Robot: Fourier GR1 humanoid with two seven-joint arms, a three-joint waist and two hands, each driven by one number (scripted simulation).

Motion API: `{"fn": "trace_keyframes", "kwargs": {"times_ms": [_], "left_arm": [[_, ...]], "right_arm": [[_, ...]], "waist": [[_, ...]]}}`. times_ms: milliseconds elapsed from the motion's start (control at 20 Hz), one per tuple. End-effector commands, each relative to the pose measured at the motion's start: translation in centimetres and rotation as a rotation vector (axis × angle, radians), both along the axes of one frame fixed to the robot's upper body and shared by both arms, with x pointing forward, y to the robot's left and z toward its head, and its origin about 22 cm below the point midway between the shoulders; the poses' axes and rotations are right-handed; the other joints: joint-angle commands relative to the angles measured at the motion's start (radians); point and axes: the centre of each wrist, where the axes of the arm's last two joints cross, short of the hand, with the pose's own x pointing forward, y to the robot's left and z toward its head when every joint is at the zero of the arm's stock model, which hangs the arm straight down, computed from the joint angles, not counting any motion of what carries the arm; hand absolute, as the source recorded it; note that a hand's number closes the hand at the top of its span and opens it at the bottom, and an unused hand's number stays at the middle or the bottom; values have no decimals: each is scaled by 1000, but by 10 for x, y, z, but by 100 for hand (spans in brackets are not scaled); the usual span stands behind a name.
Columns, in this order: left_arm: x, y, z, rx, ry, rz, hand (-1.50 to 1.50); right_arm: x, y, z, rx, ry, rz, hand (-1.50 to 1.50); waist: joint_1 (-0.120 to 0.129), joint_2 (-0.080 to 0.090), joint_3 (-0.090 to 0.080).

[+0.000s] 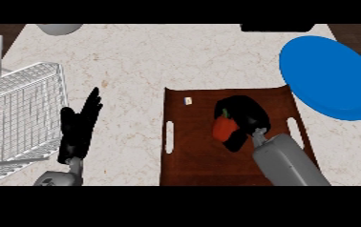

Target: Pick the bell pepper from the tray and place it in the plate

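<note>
A red bell pepper (223, 128) with a green stem lies on the brown tray (190, 145) near its middle. My right hand (245, 114) is curled over it from the right, fingers wrapped round its top and side, hiding part of it. The blue plate (321, 76) sits at the right edge of the counter, just beyond the tray's far right corner. My left hand (78, 126) rests open at the left, fingers pointing up, apart from the tray.
A white wire basket (28, 111) stands at the left edge beside my left hand. A grey round object (60, 28) shows at the top left and a dark object (276, 27) at the top right. A small white tag (187, 100) lies on the tray.
</note>
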Motion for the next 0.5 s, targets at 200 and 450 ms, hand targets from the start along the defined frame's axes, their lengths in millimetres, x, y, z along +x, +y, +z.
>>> {"fn": "trace_keyframes", "kwargs": {"times_ms": [200, 450], "left_arm": [[-11, 15, -8, 25, 5, 1, 0], [5, -7, 5, 17, -5, -23, 0]], "right_arm": [[19, -36, 11, -31, -206, -116, 150], [71, -101, 44, 26, -282, -250, 150]], "waist": [[4, 2, 2], [14, 9, 3]]}}
